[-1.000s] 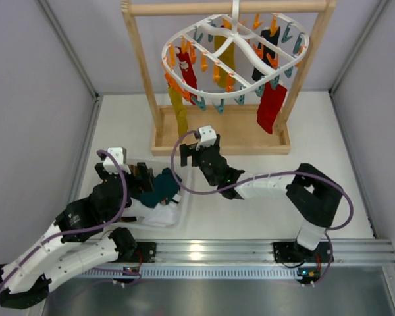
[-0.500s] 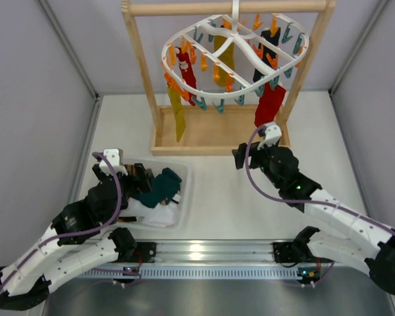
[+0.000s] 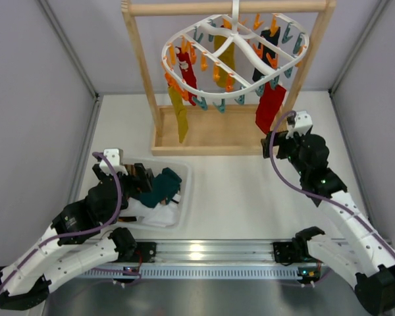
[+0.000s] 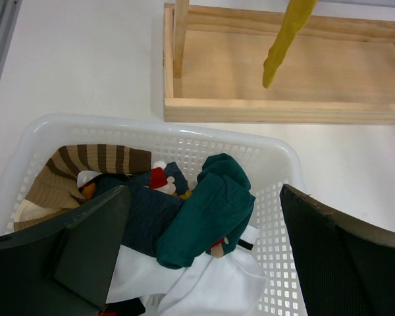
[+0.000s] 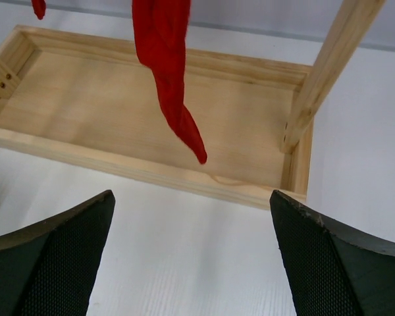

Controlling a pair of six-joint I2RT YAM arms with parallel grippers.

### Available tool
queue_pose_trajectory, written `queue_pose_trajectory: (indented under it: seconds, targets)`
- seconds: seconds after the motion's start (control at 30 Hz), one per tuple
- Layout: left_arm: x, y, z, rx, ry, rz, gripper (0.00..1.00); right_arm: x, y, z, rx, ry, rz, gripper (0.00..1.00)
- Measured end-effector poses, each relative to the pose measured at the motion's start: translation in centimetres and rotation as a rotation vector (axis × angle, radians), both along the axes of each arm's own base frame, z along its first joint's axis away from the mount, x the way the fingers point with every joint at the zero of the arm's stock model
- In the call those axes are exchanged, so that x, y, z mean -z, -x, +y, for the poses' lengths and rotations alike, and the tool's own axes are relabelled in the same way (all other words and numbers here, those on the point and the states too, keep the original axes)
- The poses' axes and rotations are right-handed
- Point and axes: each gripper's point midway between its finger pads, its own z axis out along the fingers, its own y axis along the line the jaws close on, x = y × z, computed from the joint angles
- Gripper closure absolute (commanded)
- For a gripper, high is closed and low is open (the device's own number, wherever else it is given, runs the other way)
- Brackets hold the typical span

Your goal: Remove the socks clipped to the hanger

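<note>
Red fabric sock (image 5: 166,72), top cut off, hangs at twelve o'clock from right gripper (image 5: 191,195), jaws apart. White slotted plastic basket (image 4: 118,123) holds teal sock (image 4: 212,220); left gripper (image 4: 204,191) also spread.

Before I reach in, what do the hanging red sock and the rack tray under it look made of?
Hanging red sock: soft matte fabric, likely knit; it drapes and twists limply. Light rack tray: pale bare-looking wood, visible grain lines.
</note>
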Motion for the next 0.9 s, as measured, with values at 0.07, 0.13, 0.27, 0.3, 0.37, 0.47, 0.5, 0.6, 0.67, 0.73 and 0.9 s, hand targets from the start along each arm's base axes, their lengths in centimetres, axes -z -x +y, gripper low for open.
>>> queue_pose_trajectory:
  seconds: [0.07, 0.13, 0.27, 0.3, 0.37, 0.47, 0.5, 0.6, 0.67, 0.73, 0.9]
  targets:
    - [0.0, 0.0, 0.0, 0.000, 0.000, 0.000, 0.01, -0.6, -1.1, 0.5, -0.041, 0.015, -0.015, 0.10]
    - [0.0, 0.0, 0.0, 0.000, 0.001, 0.000, 0.01, -0.5, -2.1, 1.1, -0.080, 0.023, -0.025, 0.15]
    - [0.0, 0.0, -0.2, 0.004, 0.013, 0.003, 0.01, 0.5, -4.1, 2.9, -0.167, 0.045, -0.042, 0.67]
    - [0.0, 0.1, -0.2, 0.004, 0.016, 0.004, 0.01, 0.8, -4.5, 3.3, -0.184, 0.044, -0.043, 0.81]
    - [-0.3, 0.1, -0.3, 0.012, 0.018, 0.010, 0.01, 1.1, -5.1, 3.9, -0.204, 0.033, -0.048, 0.89]
    - [-2.2, 0.0, -1.1, 0.030, 0.037, 0.010, 0.01, -0.3, -5.4, 4.2, -0.205, -0.001, -0.115, 1.00]
    - [-3.2, -0.2, -1.6, 0.041, 0.048, 0.008, 0.01, -0.9, -5.2, 4.3, -0.205, -0.012, -0.142, 1.00]
    - [-7.1, -0.9, -4.2, 0.104, 0.086, 0.013, 0.01, -2.3, -4.2, 4.6, -0.180, -0.055, -0.220, 1.00]
    - [-9.7, -1.6, -6.5, 0.155, 0.114, 0.015, 0.01, -2.4, -3.1, 5.6, -0.175, -0.089, -0.256, 1.00]
    - [-12.1, -2.2, -9.0, 0.213, 0.144, 0.014, 0.03, -1.8, -1.8, 7.2, -0.178, -0.105, -0.263, 1.00]
    - [-16.7, -2.6, -15.2, 0.326, 0.134, -0.020, 0.02, -0.7, 1.4, 12.4, -0.201, -0.108, -0.254, 1.00]
